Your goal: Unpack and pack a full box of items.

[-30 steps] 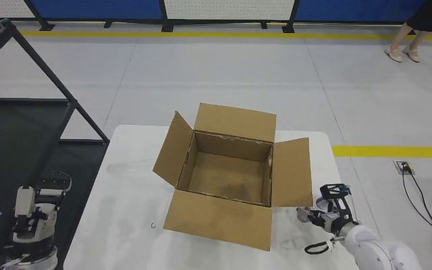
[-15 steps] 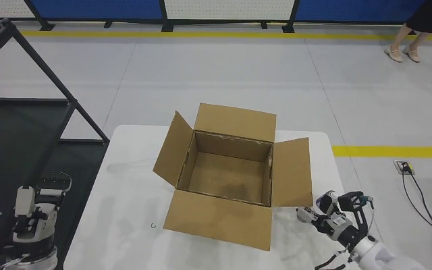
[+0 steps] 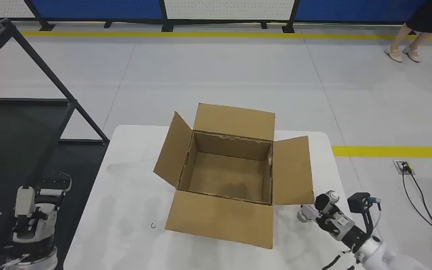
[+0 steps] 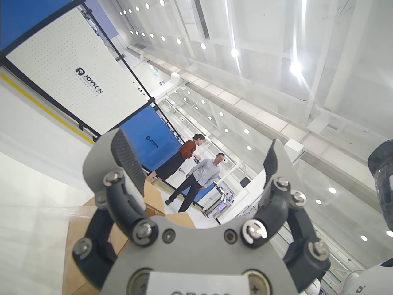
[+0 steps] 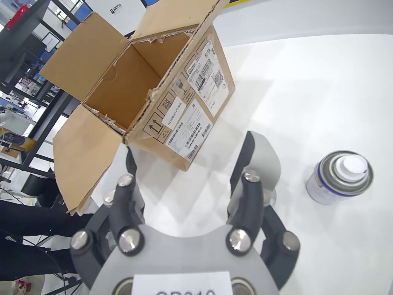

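An open cardboard box (image 3: 226, 177) stands in the middle of the white table (image 3: 128, 196), all flaps spread and only its bare floor showing inside. The right wrist view looks at the box (image 5: 129, 72) from its labelled side. A small metal can (image 5: 339, 177) with a white cap stands upright on the table beside my right gripper (image 5: 193, 151), apart from it. That gripper is open with nothing between its fingers and sits near the table's near right corner (image 3: 322, 210). My left gripper (image 4: 196, 142) is open, holds nothing and points up at the ceiling.
My left arm (image 3: 28, 217) sits off the table's left edge, next to a black metal frame (image 3: 64, 115). The box's right flap (image 3: 293, 172) hangs out close to my right gripper. Bare tabletop lies left of the box.
My right gripper has turned and shifted slightly up and to the right, away from the box's right flap. The left arm has stayed put, and the box has turned slightly.
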You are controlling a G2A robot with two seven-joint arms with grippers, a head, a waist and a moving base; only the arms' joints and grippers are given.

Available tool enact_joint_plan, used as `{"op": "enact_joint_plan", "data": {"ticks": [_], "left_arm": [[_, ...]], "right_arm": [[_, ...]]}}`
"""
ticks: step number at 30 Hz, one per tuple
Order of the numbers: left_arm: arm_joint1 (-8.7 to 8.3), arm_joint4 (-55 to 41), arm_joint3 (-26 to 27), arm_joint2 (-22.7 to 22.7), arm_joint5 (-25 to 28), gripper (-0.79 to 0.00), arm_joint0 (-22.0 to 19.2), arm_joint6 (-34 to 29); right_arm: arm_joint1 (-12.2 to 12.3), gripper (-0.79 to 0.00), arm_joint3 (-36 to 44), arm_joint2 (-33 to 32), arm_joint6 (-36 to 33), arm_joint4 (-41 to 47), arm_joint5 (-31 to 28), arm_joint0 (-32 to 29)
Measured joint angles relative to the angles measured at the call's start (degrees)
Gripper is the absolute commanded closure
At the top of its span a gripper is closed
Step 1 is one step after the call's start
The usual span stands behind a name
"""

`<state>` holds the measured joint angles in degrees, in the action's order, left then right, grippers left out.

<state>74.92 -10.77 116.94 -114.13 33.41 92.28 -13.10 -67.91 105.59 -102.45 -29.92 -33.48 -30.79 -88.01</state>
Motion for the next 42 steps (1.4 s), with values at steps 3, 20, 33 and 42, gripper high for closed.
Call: {"op": "enact_joint_plan", "data": {"ticks": [3,20,33,42], "left_arm": [[0.0,0.0,0.0,0.0,0.0,-0.785,0.0,0.0],[0.0,0.0,0.0,0.0,0.0,-0.785,0.0,0.0],[0.0,0.0,0.0,0.0,0.0,-0.785,0.0,0.0],[0.0,0.0,0.0,0.0,0.0,-0.785,0.0,0.0]], "right_arm": [[0.16,-0.209,-0.47,0.26,0.43,0.46,-0.64,0.36],[1.07,-0.603,-0.39,1.55,0.47,0.12,1.31,3.15],[1.85,-0.785,7.6,-3.25,-3.36,-1.05,1.39,-4.79],[1.8,-0.785,7.27,-3.46,-2.97,-1.16,1.73,-4.75]]}}
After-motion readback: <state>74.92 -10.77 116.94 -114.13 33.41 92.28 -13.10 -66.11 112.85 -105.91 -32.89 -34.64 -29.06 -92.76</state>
